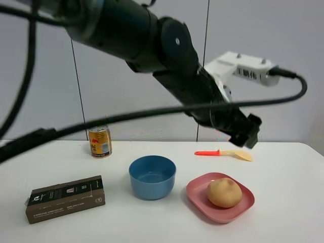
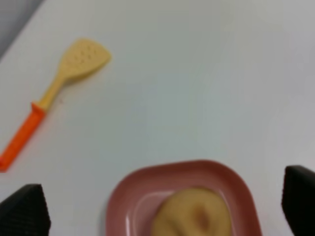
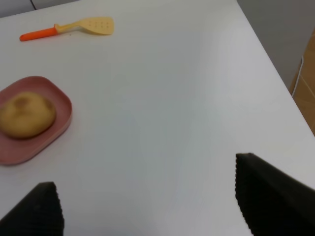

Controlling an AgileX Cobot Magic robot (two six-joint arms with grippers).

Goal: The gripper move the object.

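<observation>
Lying on the pink plate [image 1: 198, 194], the object [image 1: 224, 193].

You've got the arm coming in from upper left, with the gripper [image 1: 246, 132] hanging clear of the worktop [image 1: 288, 192] near the yellow blade of the spatula [image 1: 225, 153]; you can't tell here how wide it's spread. The object [image 1: 224, 192] sits on the pink plate [image 1: 243, 206], front right, just beside the blue bowl [image 1: 152, 177]. The gold can [image 1: 99, 141] stands upright back left, and the dark box [image 1: 66, 198] lies flat front left.
</observation>
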